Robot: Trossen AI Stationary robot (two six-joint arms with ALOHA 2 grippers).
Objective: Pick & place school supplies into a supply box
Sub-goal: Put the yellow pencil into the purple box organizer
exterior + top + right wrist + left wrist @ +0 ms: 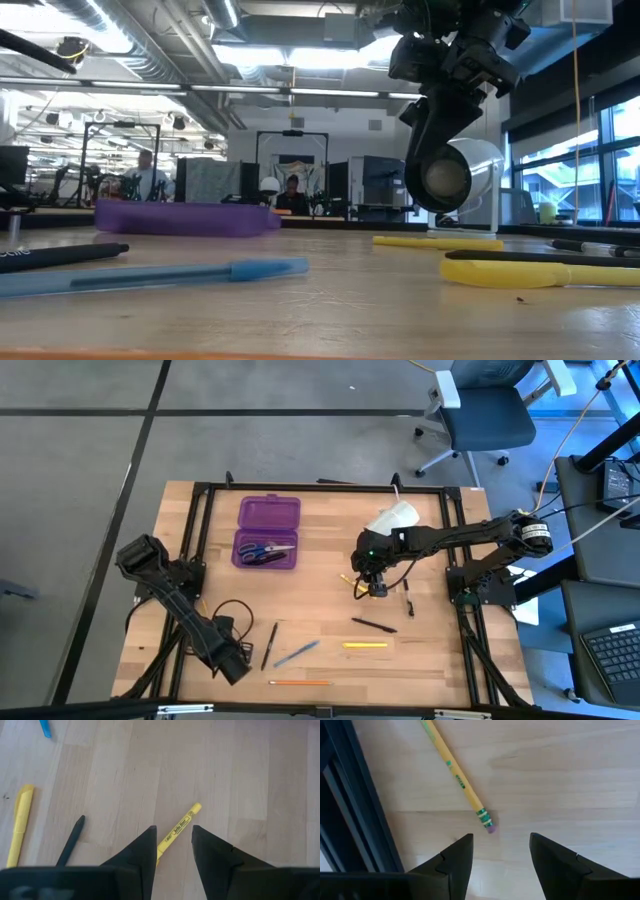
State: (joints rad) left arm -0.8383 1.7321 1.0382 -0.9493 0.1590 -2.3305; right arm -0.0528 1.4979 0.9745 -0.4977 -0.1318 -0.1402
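The purple supply box [268, 530] lies open at the far left of the table, with blue-handled scissors [265, 550] resting inside. Pens lie flat on the wood: a black one [270, 645], a blue one [297, 653], an orange pencil [300, 682], a yellow highlighter [365, 645] and two more black pens [375, 624]. My left gripper [501, 847] hangs open near the front left, pointing down, just short of the eraser end of a yellow pencil [460, 780]. Open above mid-table, my right gripper [172, 842] hovers over a yellow pen [182, 824] that lies on the wood.
A white roll [395, 518] stands at the far side, behind my right arm. A black frame rail [355, 805] runs close beside the yellow pencil. A black cable [232, 612] loops out from my left arm. People sit in the room beyond the table.
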